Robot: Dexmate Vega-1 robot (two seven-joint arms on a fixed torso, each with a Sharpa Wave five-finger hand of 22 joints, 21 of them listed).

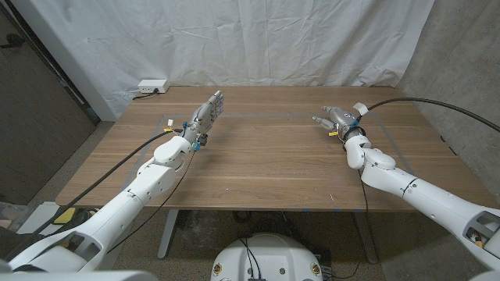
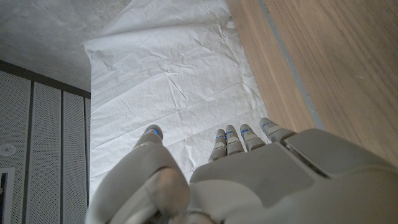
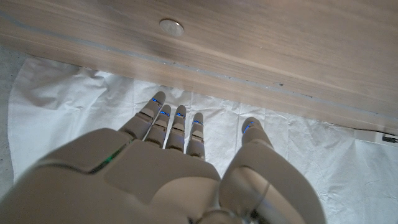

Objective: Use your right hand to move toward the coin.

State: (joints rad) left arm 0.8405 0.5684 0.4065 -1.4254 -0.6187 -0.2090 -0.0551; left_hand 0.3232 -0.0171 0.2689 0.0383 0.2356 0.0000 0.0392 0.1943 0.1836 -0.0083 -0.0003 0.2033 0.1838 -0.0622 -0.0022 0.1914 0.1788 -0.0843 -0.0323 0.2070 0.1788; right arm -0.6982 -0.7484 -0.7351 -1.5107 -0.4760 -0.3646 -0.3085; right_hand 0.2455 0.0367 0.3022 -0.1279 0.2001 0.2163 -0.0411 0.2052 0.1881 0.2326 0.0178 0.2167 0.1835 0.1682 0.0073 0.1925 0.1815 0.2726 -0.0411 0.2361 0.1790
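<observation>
the coin lies flat on the bare wood of the counter. it shows plainly in the right wrist view, ahead of the right robot hand, in the line its fingers point and a little to the side away from the thumb. in the head view the coin is too small to pick out, so its exact spot on the counter cannot be fixed from there.

the right robot hand hangs over the far right part of the counter, released, fingers straight and slightly apart, grasping nothing. a round coin has no long axis to line up with, so the move likely turns only on direction: forward along the fingers' own line.

the left robot hand is held up over the counter's far left, fingers extended together, also holding nothing. judging by the wrist view, the right robot hand is the nearer one to the coin.
</observation>
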